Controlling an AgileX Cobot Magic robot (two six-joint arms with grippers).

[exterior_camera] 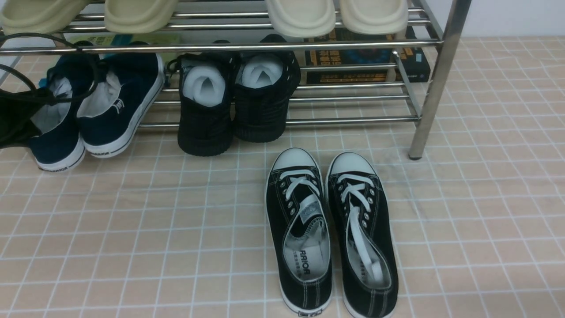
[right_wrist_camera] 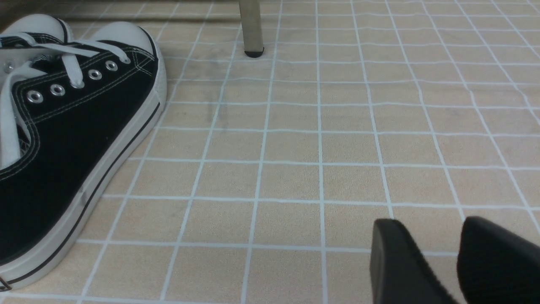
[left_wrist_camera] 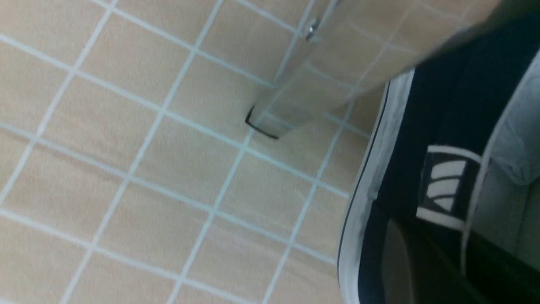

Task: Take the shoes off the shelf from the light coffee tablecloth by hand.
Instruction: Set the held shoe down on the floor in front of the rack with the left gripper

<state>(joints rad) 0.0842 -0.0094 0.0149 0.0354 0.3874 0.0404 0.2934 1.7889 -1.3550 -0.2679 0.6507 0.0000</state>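
Shoes (exterior_camera: 103, 126): shelf (exterior_camera: 353, 43), lower tier, far left; long axis front-to-back, heels outward.
Left gripper (exterior_camera: 26, 112): nearer, at the shoes; jaw state cannot be told.
Right gripper (right_wrist_camera: 434, 236): jaws apart, well away.

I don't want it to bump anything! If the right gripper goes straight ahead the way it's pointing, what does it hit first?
Probably nothing: ahead of the right gripper I see only bare cloth. The rack leg and the sneaker lie off to one side. Depth is hard to judge.
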